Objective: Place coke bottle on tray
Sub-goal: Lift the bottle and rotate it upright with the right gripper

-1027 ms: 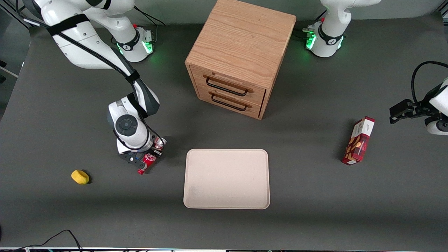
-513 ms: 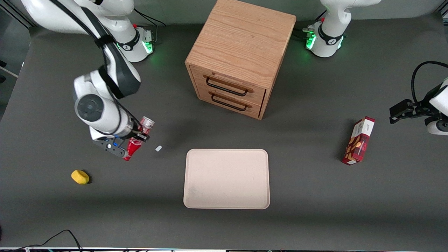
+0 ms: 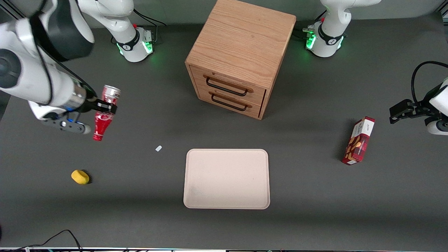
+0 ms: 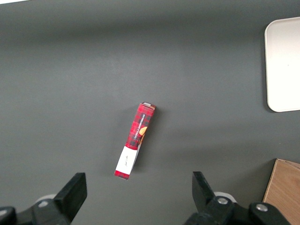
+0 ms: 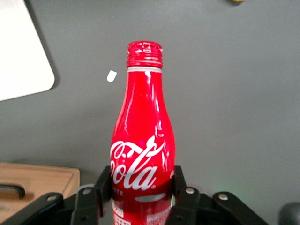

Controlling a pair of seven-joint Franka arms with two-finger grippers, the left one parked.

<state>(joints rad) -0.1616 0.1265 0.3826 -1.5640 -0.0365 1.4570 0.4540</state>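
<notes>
Lifted well clear of the table since a second ago, the gripper point(image 3: 100, 109) has risen toward the camera and swung out to the working arm's end of the table, away from the tray rather than toward it. A small white scrap point(image 3: 158, 148) that was hidden under the bottle earlier now lies bare on the table.

The gripper is clenched on the bottle point(image 3: 104, 112). In the wrist view the two fingers point(image 5: 185, 194) press on either side of the lower body, just under the white lettering, and the bottle point(image 5: 143, 140) sticks out ahead of them with its neck and cap free. From the front it hangs with the silver base up and away from the camera and the neck pointing down and nearer. Gripping low on the wide part probably gives the firmest hold on a slim, smooth body.

The tray point(image 3: 226, 179) sits on the table well apart from the gripper, toward the middle and nearer the front camera, with the scrap between the two. A yellow object point(image 3: 80, 176) lies below the gripper, nearer the camera. The wooden drawer unit point(image 3: 241, 52) stands toward the middle, and a red snack box point(image 3: 358, 140) lies at the parked arm's end.

The carry has begun; the bottle is airborne and not yet over the tray. The height likely serves to clear everything before crossing.
</notes>
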